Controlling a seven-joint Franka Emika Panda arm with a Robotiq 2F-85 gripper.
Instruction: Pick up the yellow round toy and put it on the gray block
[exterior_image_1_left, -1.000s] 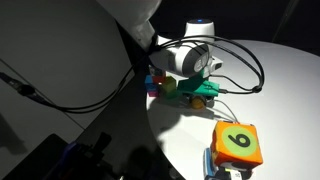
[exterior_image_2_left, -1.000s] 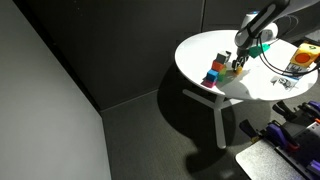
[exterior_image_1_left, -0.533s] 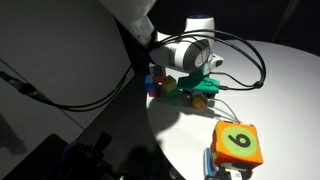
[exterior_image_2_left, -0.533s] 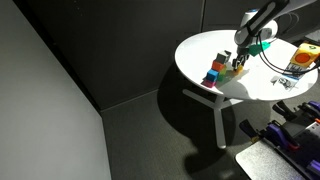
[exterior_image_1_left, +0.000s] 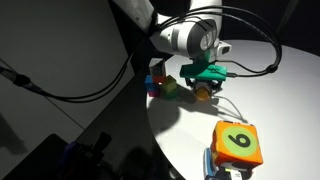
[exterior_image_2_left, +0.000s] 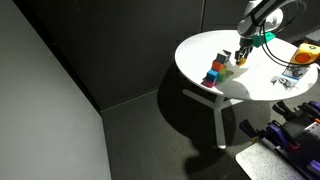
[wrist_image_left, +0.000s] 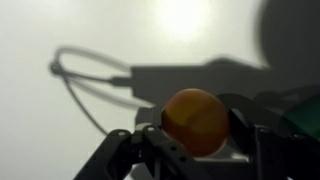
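Note:
My gripper (wrist_image_left: 196, 150) is shut on the yellow round toy (wrist_image_left: 195, 120), a small yellow-orange ball that fills the space between the fingers. In both exterior views the gripper (exterior_image_1_left: 205, 88) (exterior_image_2_left: 243, 56) hangs above the white round table, just beside a cluster of small coloured blocks (exterior_image_1_left: 162, 86) (exterior_image_2_left: 214, 72). The ball (exterior_image_1_left: 205, 93) shows under the green-trimmed fingers. I can pick out the gray block in the cluster; it is at the top of the stack.
A large orange cube with a green numbered face (exterior_image_1_left: 238, 143) (exterior_image_2_left: 305, 57) stands near the table's edge. A black cable (exterior_image_1_left: 250, 60) loops from the wrist over the table (exterior_image_1_left: 280, 100). Dark equipment lies below the table (exterior_image_2_left: 290, 135).
The gripper has risen from the table surface beside the blocks, carrying the ball up with it, and has swung slightly away from the cluster.

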